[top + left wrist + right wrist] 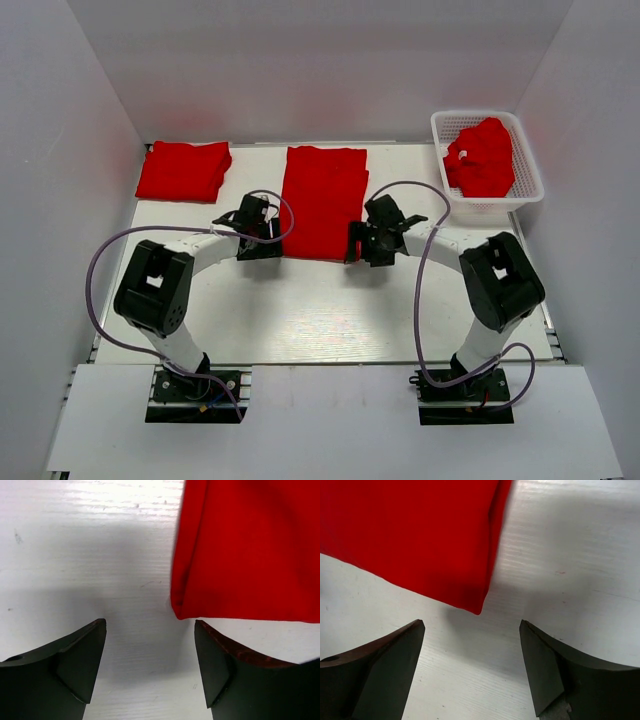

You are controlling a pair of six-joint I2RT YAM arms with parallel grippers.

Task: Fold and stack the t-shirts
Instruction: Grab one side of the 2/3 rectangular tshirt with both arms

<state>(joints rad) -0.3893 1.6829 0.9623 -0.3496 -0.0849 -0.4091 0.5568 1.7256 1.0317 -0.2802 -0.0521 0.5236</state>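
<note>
**Left gripper** [150, 625]: two dark, wedge-shaped fingers spread apart over bare table, with nothing between them. The near left corner of the flat shirt [240, 550] lies just ahead of the right-hand finger.

**Right gripper** [471, 624]: likewise spread and empty, with the same shirt's near right corner just ahead of the gap.

**Flat shirt:** smooth bright red cloth folded into a long rectangle with layered edges, lying mid-table.

**Folded shirt** [183, 170]: a compact red rectangle at the table's far left corner.

**Heap of shirts** [480, 158]: crumpled red cloth with a white tag showing, inside a white lattice basket [490, 204] at the far right.

**Table** [300, 310]: a white, faintly grained board enclosed by plain white walls [60, 150].

**Left arm** [160, 285] and **right arm** [500, 280]: black and white, bent inward from their bases. Their wrists sit low, one at each near corner of the flat shirt. Purple cables [95, 270] loop along each arm.
</note>
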